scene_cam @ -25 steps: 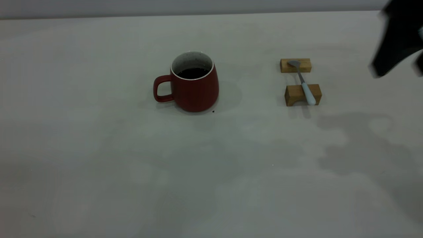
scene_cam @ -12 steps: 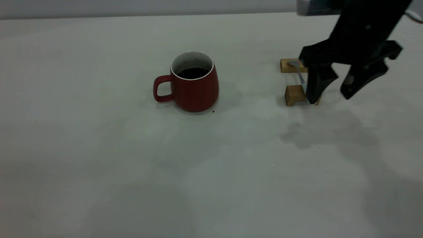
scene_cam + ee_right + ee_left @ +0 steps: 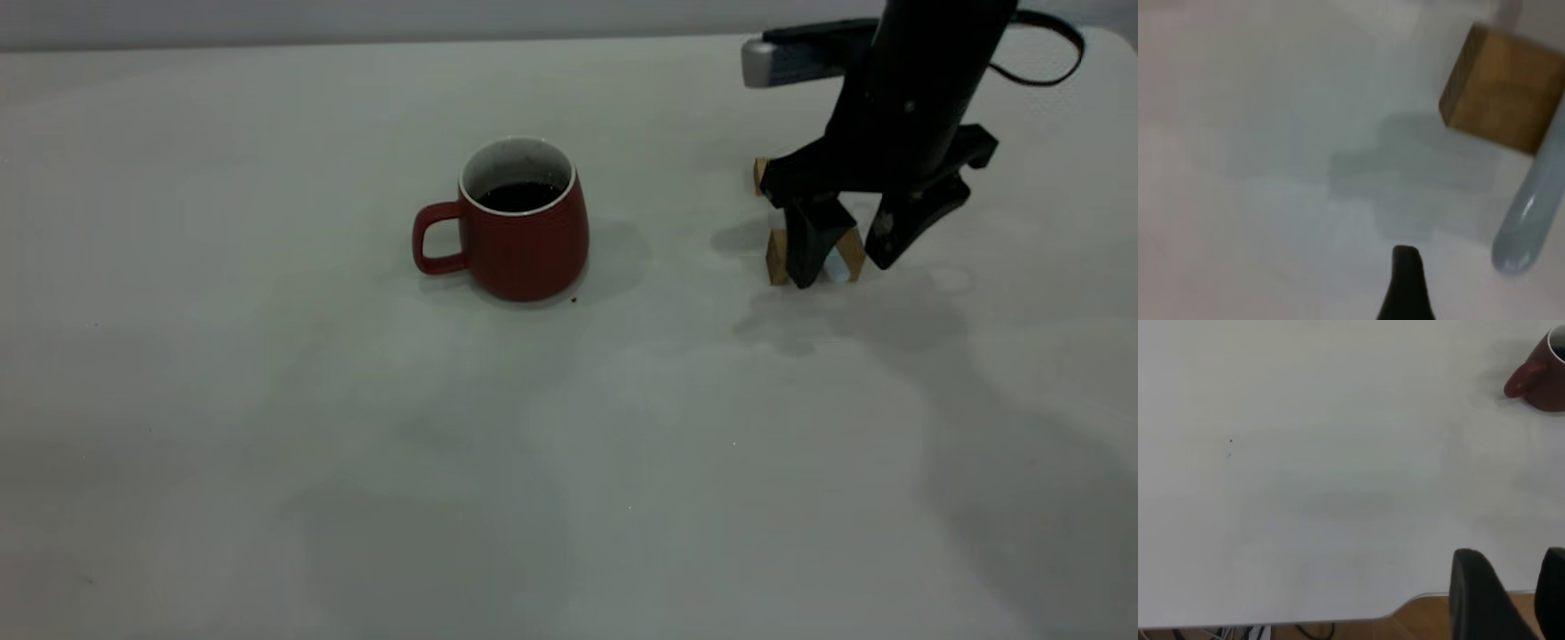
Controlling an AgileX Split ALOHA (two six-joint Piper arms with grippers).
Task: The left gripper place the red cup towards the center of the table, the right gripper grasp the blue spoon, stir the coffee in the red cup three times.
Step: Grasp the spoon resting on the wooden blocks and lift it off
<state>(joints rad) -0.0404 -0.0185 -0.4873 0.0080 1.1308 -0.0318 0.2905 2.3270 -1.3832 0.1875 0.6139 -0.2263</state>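
The red cup (image 3: 524,236) stands upright near the middle of the table (image 3: 267,400), handle to the left, with dark coffee (image 3: 520,196) inside. My right gripper (image 3: 849,260) hangs open low over the blue spoon (image 3: 837,268); its two fingers stand on either side of the pale handle end, most of the spoon hidden behind them. In the right wrist view the blue spoon handle (image 3: 1531,213) lies beside one fingertip (image 3: 1406,280), not touching. My left gripper (image 3: 1528,600) is open near the table's edge, far from the red cup (image 3: 1543,381), and outside the exterior view.
Two tan wooden blocks carry the spoon: the near block (image 3: 776,256) under the handle, the far block (image 3: 760,173) mostly hidden by the right arm. The near block (image 3: 1501,93) shows in the right wrist view. A wooden floor (image 3: 1425,620) lies below the table edge.
My right arm has swung in from the right edge and dropped over the spoon and blocks, its fingers now flanking the handle. The cup has stayed put.
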